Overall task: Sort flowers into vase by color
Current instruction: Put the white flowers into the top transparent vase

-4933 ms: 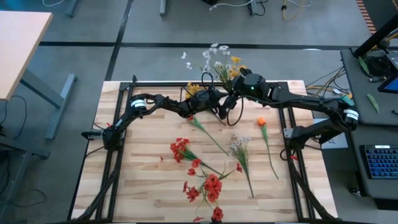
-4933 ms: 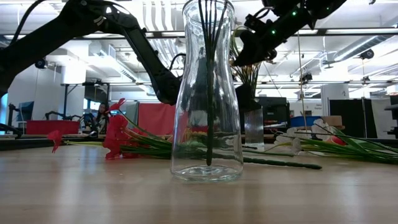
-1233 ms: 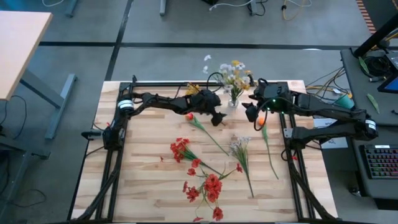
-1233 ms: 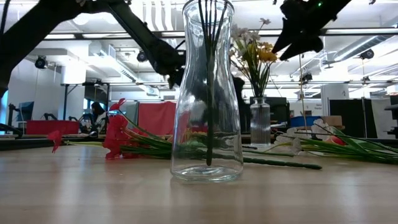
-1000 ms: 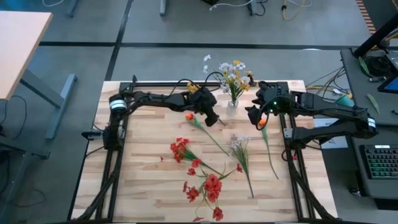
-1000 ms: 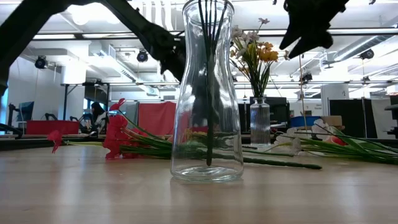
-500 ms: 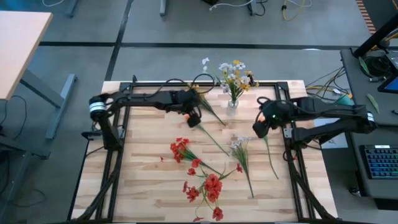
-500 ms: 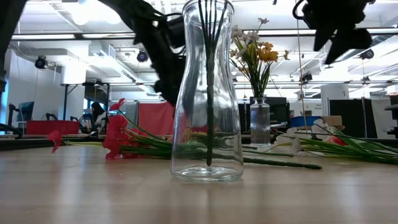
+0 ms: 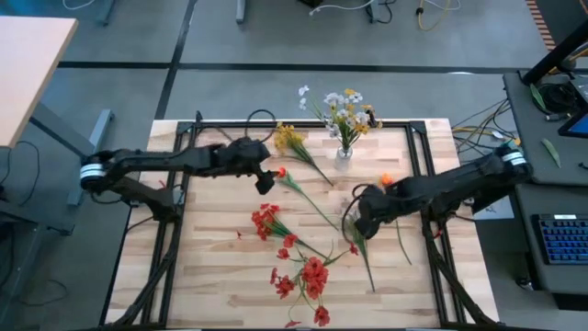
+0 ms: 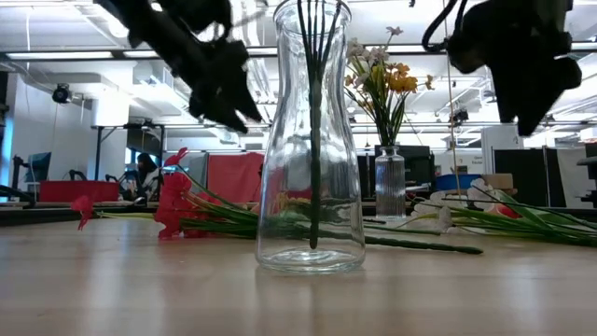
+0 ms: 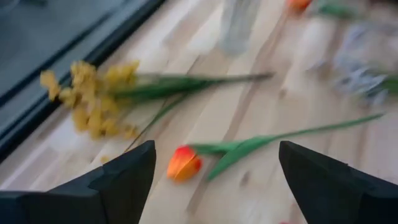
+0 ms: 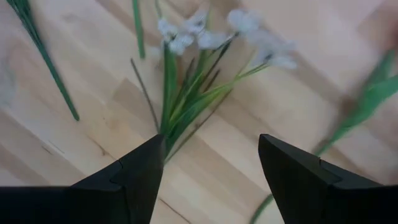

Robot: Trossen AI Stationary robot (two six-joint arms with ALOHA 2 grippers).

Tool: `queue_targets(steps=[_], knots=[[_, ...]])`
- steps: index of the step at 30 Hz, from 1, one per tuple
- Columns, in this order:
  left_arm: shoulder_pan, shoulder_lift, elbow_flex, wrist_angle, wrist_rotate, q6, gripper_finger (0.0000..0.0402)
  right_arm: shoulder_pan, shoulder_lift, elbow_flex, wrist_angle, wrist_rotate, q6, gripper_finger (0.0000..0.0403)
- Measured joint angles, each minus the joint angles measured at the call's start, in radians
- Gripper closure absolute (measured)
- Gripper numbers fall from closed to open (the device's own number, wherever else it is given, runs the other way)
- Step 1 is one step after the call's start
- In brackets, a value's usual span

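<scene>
Right gripper [image 12: 208, 165] hangs over the white spray [image 12: 199, 68] mid-bench, fingers spread, nothing between them. In the right wrist view the stems bunch just ahead of the gap and the blossoms fan away from it, so the long axis runs roughly straight out from the gripper. Right arm is clearly the nearer one for that spray.

Left gripper [image 11: 211, 168] is also spread wide and empty, above the orange-tipped stem [image 11: 184, 163]; the yellow spray [image 11: 93, 102] lies just past it.

Red flowers [image 9: 299, 262] lie loose on the near half of the bench [image 9: 211, 276]. A clear vase [image 10: 312, 140] with dark stems stands closest to the low camera. At the far edge a small vase [image 9: 344, 153] holds a white-and-yellow bunch.

Bench is pale wood planks inside a black frame; open lab behind, grey floor around.
</scene>
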Motion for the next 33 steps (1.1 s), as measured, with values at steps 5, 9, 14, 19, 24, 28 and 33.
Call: queue_targets(steps=[5, 9, 14, 19, 24, 28, 33], knots=[[-0.042, -0.131, -0.089, 0.151, 0.0, 0.0, 0.0079, 0.078, 0.119, 0.0, 0.074, -0.008, 0.086, 0.0107], [-0.066, -0.204, -0.134, 0.225, 0.001, 0.0, 0.0079, 0.121, 0.217, 0.0, 0.133, -0.016, 0.129, 0.0074], [-0.074, -0.241, -0.16, 0.307, 0.007, 0.018, 0.0079, 0.13, 0.331, -0.001, 0.156, -0.016, 0.157, 0.0062], [-0.073, -0.23, -0.175, 0.369, 0.036, 0.027, 0.0079, 0.13, 0.407, -0.001, 0.187, -0.03, 0.151, 0.0079], [-0.073, -0.185, -0.176, 0.401, 0.036, 0.049, 0.0079, 0.13, 0.432, -0.001, 0.225, -0.034, 0.16, 0.0118], [-0.073, -0.135, -0.176, 0.443, 0.036, 0.054, 0.0079, 0.129, 0.441, -0.003, 0.248, -0.034, 0.178, 0.0177], [-0.073, -0.081, -0.174, 0.48, 0.06, 0.079, 0.0079, 0.128, 0.439, -0.01, 0.259, -0.027, 0.189, 0.0273]])
